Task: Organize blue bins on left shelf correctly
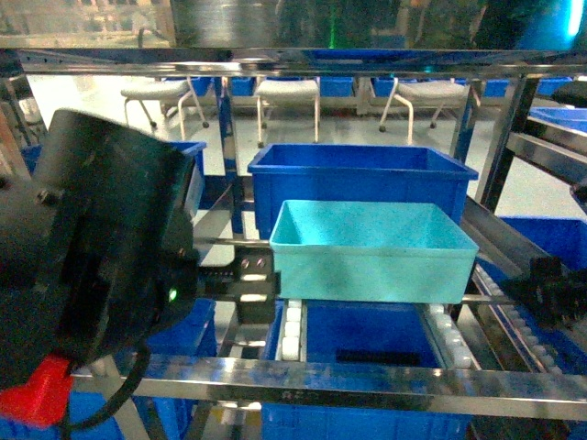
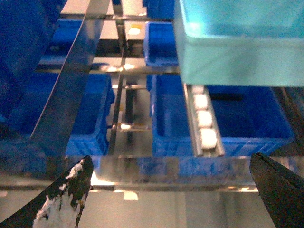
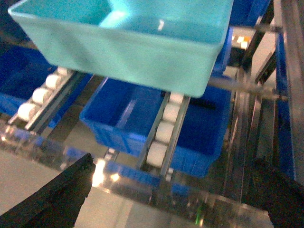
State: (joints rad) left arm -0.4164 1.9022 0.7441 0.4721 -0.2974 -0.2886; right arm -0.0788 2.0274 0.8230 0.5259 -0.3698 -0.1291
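Observation:
An empty light turquoise blue bin (image 1: 371, 252) rests on the white roller lanes (image 1: 292, 330) of the left shelf (image 1: 367, 383), just in front of a dark blue crate (image 1: 362, 179). In the head view my left gripper (image 1: 246, 277) sits beside the bin's left wall and my right gripper (image 1: 543, 293) is off its right side. In the left wrist view the bin (image 2: 237, 47) is at the upper right, and the left gripper (image 2: 171, 192) is open and empty over the front rail. The right wrist view has the bin (image 3: 128, 42) above the open, empty right gripper (image 3: 171, 197).
Dark blue crates (image 2: 223, 118) stand on the lower level under the lanes. Flat steel divider rails (image 2: 71, 80) slope along the lanes. A steel front rail (image 3: 142, 190) crosses close to both grippers. White chairs (image 1: 289, 96) stand on the floor beyond the rack.

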